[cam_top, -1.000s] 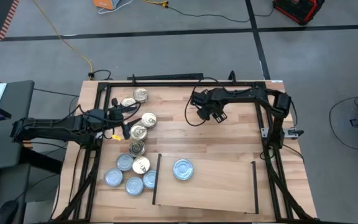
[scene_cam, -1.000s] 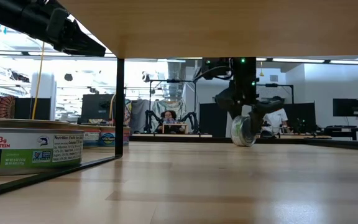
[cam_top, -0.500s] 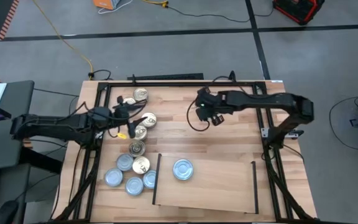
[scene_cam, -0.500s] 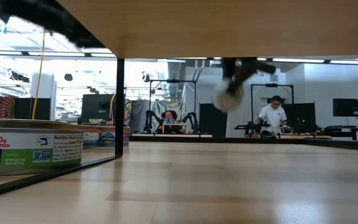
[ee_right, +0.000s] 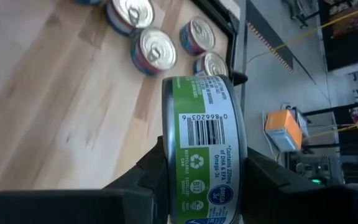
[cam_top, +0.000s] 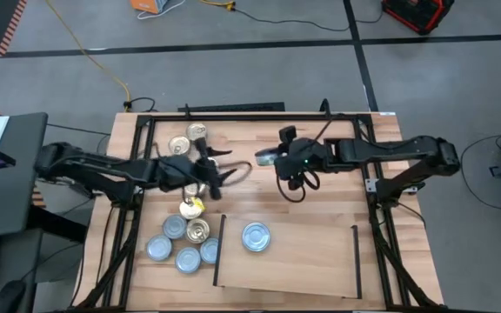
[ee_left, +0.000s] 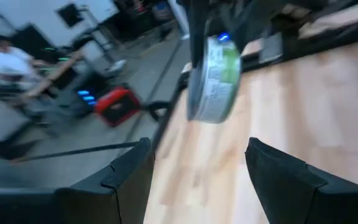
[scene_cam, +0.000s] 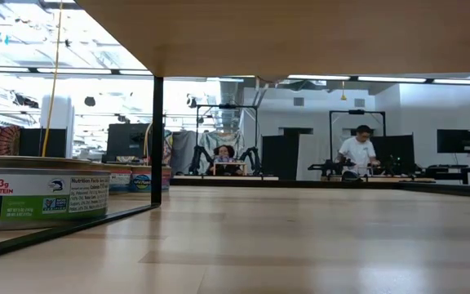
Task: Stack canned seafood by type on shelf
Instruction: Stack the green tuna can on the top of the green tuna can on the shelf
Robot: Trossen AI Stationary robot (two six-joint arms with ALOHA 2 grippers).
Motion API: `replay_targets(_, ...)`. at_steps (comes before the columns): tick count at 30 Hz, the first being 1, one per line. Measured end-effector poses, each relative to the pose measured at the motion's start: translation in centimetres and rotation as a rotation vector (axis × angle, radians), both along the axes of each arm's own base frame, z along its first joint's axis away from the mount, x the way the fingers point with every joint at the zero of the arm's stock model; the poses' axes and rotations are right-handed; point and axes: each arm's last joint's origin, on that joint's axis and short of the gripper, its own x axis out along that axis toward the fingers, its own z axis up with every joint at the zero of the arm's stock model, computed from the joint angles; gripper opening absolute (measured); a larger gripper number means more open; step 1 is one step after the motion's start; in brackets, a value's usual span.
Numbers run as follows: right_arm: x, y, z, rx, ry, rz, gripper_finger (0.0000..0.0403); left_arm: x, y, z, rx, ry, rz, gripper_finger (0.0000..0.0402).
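Since a second ago, I'd lifted the right gripper (cam_top: pixel 268 158) off the tabletop (cam_top: pixel 337 196) and swung it toward centre; its fingers pinched a green-label tin (ee_right: pixel 205 152) on edge. Left gripper (cam_top: pixel 218 173) reached in toward it, fingers spread, empty. Looked like a handover. One silvery-blue tin (cam_top: pixel 256 236) sat on the shelf (cam_top: pixel 311 252); others clustered left.

The plank-striped pale wooden tabletop (cam_top: pixel 320 204) carries a flat, smooth pale wooden shelf (cam_top: pixel 307 256) with a thin black strip along each short side. One round silvery-blue-lidded tin (cam_top: pixel 256 236) sits on the shelf near its left strip. Just beside that strip, on the tabletop, lies a cluster of small flat round tins (cam_top: pixel 185 242); two gold-lidded tins (cam_top: pixel 190 137) lie near the far left corner.
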Motion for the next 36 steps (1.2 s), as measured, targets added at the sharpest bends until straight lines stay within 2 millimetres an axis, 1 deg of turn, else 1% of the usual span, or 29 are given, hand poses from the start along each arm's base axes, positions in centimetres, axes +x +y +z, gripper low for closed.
replay_targets(3,0.1,0.6,0.2,0.023,-0.035,-0.003,0.0162,1.6,-1.0,0.4,0.064,0.006,0.031,0.0263)
replay_targets(6,0.4,1.2,0.2,0.024,-0.063,-0.02,0.0167,3.2,-2.1,0.6,0.086,0.022,0.01,0.0285)
replay_targets(11,0.4,2.2,0.1,-0.004,-0.059,-0.013,0.0158,5.3,-3.0,0.9,0.106,0.044,0.041,0.0319)
replay_targets(15,0.4,3.1,0.3,-0.019,-0.081,-0.008,0.0162,6.3,-3.5,0.7,0.114,0.082,0.028,0.0324)
replay_targets(19,0.4,4.3,0.6,-0.02,-0.107,0.035,0.0169,6.6,-3.6,0.7,0.11,0.081,0.026,0.0316)
replay_targets(24,0.4,5.7,0.9,-0.024,-0.144,0.087,0.0159,6.6,-3.6,0.7,0.11,0.084,0.028,0.0292)
replay_targets(27,0.6,6.3,1.4,-0.029,-0.194,0.103,0.0161,6.6,-3.8,0.7,0.116,0.086,0.012,0.0265)
replay_targets(30,0.6,6.8,1.7,-0.05,-0.226,0.089,0.0169,6.6,-4.4,0.7,0.132,0.094,-0.032,0.0227)
replay_targets(33,0.5,7.0,1.7,-0.044,-0.224,0.095,0.0169,6.4,-5.3,0.8,0.173,0.105,-0.063,0.0178)
replay_targets(36,0.4,7.5,1.7,-0.039,-0.229,0.114,0.0166,6.2,-6.0,1.0,0.222,0.11,-0.05,0.0126)
